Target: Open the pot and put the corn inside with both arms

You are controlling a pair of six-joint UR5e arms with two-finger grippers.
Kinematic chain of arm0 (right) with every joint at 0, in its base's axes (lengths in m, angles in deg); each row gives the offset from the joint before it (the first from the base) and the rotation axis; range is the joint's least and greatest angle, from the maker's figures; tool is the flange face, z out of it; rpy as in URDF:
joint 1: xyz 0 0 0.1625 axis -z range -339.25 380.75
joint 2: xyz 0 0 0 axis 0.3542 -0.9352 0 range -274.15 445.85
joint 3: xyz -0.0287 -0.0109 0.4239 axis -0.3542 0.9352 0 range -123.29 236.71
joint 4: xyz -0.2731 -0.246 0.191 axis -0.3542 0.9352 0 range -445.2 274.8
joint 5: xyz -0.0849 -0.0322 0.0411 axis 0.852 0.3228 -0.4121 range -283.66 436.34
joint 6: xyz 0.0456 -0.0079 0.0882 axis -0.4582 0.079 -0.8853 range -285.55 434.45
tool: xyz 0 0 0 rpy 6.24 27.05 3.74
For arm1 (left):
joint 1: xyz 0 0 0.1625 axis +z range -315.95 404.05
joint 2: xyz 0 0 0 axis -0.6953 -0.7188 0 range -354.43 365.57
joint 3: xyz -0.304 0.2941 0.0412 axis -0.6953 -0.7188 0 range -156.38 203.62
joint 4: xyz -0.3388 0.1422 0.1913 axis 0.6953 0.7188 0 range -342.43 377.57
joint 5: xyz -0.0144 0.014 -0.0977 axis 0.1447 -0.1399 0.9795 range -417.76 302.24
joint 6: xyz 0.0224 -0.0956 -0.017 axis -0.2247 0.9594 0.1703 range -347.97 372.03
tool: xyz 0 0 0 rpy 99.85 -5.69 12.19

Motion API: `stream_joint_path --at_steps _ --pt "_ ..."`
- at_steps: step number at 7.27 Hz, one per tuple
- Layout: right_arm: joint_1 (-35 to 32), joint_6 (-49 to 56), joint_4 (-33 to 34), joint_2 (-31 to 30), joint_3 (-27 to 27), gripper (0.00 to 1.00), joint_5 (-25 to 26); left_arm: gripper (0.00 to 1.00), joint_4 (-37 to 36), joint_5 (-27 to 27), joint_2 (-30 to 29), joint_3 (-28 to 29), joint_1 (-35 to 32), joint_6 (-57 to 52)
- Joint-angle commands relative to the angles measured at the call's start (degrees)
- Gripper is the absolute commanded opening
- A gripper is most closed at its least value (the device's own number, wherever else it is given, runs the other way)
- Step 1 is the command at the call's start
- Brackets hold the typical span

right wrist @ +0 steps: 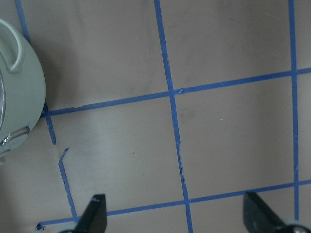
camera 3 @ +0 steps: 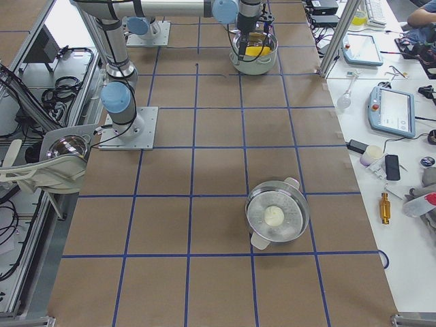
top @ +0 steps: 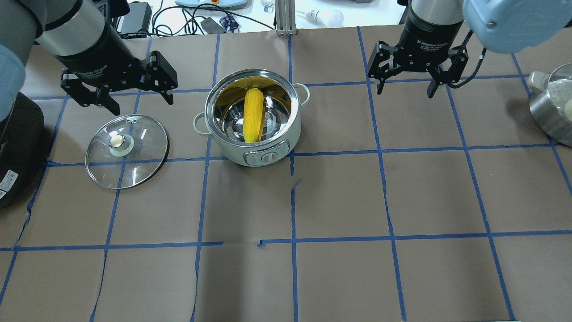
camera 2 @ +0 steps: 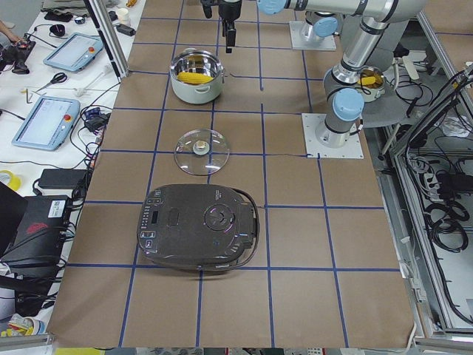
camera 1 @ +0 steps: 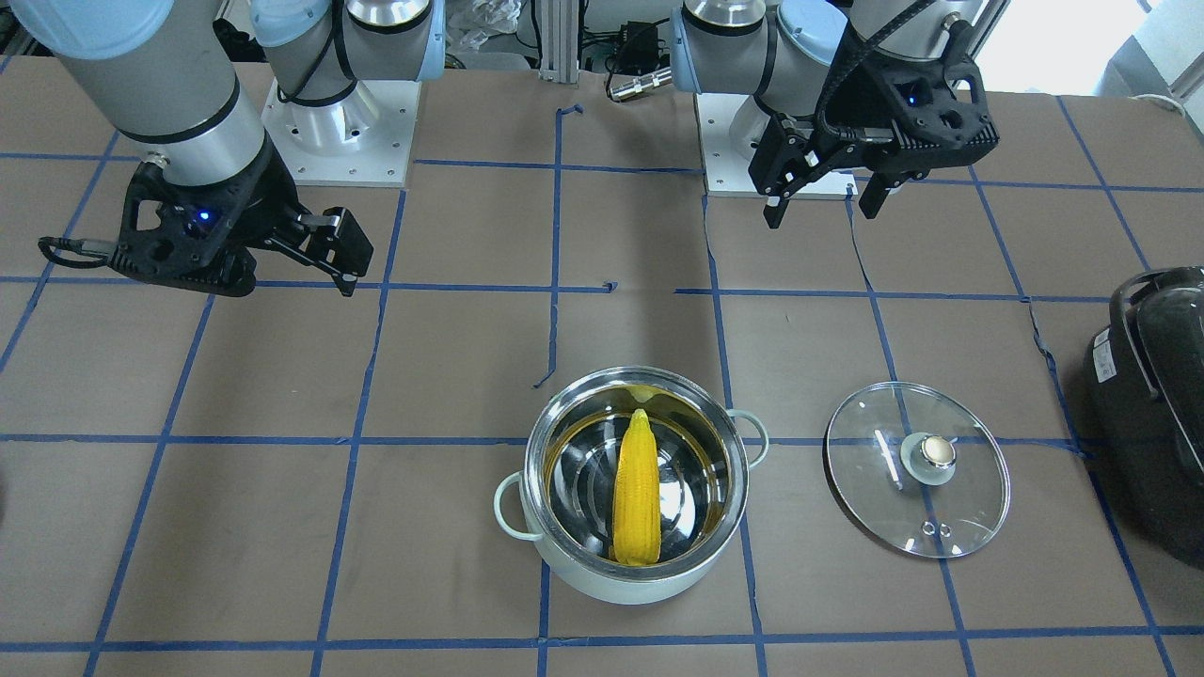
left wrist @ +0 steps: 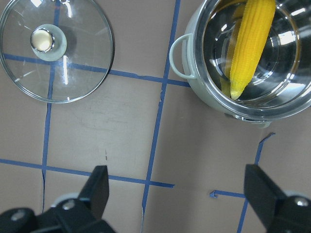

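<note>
The pale mint-green pot (camera 1: 602, 574) stands open on the table, and it also shows in the overhead view (top: 268, 154). The yellow corn (camera 1: 637, 494) lies inside it, its tip leaning on the steel wall; it also shows in the overhead view (top: 253, 115) and the left wrist view (left wrist: 249, 46). The glass lid (camera 1: 917, 467) lies flat on the table beside the pot, knob up. My left gripper (top: 139, 102) is open and empty, raised above the table between lid and pot. My right gripper (top: 405, 91) is open and empty, raised on the pot's other side.
A black appliance with a handle (camera 1: 1152, 404) sits at the table's end beyond the lid. A second steel pot holding a white object (top: 552, 107) sits at the opposite end. Blue tape lines grid the brown table (top: 339, 197).
</note>
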State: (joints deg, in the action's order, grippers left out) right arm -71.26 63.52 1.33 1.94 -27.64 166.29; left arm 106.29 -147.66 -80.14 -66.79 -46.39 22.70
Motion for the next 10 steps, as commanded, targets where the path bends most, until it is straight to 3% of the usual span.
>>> stream_joint_path --at_steps 1,5,10 --pt "0.1 0.1 -2.4 -1.4 0.8 1.0 -0.1 1.0 0.1 -0.1 0.4 0.1 0.0 0.0" --pt "0.2 0.0 -6.2 -1.7 3.6 1.0 0.2 1.0 0.1 0.2 0.5 0.1 0.1 0.0" --pt "0.2 -0.1 -5.7 -1.7 3.6 1.0 0.2 1.0 0.0 0.3 0.3 -0.1 0.1 0.0"
